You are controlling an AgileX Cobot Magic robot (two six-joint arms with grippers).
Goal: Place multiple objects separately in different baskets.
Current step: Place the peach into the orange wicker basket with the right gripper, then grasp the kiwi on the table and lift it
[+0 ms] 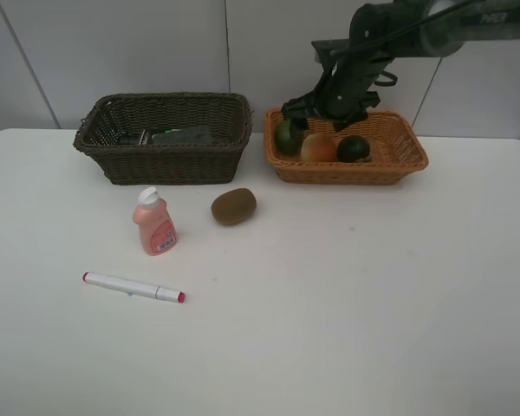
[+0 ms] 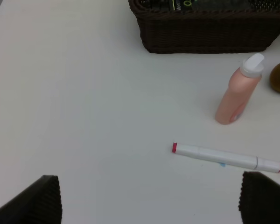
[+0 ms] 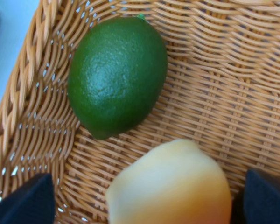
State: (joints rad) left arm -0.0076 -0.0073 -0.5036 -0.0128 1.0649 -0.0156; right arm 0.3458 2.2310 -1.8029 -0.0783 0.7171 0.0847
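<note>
Currently on the white table (image 1: pixel 373 303) I list: pink bottle (image 1: pixel 154 224) upright, kiwi (image 1: pixel 234 206) at its 3 o'clock, marker (image 1: pixel 133 287) flat at its 7 o'clock. The tan basket (image 1: pixel 390 160), at 3 o'clock of the dark basket (image 1: pixel 165 160), holds the green fruit (image 3: pixel 116 77), orange-red fruit (image 3: pixel 170 184) and dark-green round fruit (image 1: pixel 354 148). My right gripper (image 3: pixel 142 198) hangs over the orange-red fruit, jaws wide, gripping nothing; its arm hides the tan basket's back rim. My left gripper (image 2: pixel 149 200) is spread wide and empty, near the marker. I cannot make out the dark basket's contents.
</note>
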